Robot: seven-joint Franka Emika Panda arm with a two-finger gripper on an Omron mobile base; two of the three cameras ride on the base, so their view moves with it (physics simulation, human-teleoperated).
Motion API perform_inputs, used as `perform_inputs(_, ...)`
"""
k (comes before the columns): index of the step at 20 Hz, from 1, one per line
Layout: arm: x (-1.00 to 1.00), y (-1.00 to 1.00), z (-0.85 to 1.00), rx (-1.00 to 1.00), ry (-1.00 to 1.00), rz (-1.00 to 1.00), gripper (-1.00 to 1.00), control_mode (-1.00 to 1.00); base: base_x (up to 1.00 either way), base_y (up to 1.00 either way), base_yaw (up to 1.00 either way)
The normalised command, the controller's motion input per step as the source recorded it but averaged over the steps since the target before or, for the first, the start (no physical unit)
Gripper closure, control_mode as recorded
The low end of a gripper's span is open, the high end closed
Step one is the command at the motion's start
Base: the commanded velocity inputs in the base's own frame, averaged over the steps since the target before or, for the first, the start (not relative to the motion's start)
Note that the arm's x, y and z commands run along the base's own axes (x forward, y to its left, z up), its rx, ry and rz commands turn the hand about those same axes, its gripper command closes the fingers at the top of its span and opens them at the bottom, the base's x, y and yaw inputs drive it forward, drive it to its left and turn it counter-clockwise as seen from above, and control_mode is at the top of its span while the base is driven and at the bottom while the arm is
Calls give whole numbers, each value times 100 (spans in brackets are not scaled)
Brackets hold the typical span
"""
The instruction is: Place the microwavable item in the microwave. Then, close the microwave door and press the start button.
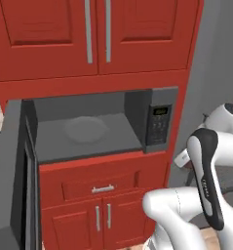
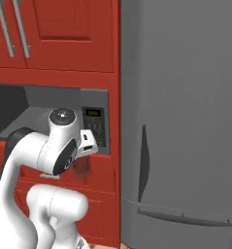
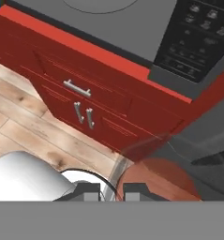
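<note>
done: door (image 1: 20, 195) open, gripper (image 3: 111, 190) shut on glass (image 3: 153, 176) | left: put glass on plate (image 1: 86, 129) in microwave (image 1: 152, 119); shut door; press start

The white arm (image 2: 49, 155) sits in front of the open microwave (image 2: 49, 116), control panel (image 2: 96, 127) right behind it. A clear tumbler (image 2: 81, 166) hangs below the wrist. Big grey fridge (image 2: 180, 121) on the right.

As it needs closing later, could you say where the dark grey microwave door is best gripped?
Its free edge, from the outer left side: the dark grey microwave door stands open, edge-on, handle hidden. The gripper holds the clear glass tumbler.
</note>
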Motion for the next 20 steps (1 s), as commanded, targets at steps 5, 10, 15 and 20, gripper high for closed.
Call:
perform_inputs(5, 0, 0, 0, 0, 0, 0, 100, 100, -46, -1, 57)
perform_inputs(10, 0, 0, 0, 0, 0, 0, 100, 100, 0, -2, 48)
perform_inputs(15, 0, 0, 0, 0, 0, 0, 100, 100, 17, 0, 45)
perform_inputs(20, 0, 0, 0, 0, 0, 0, 100, 100, 9, -6, 36)
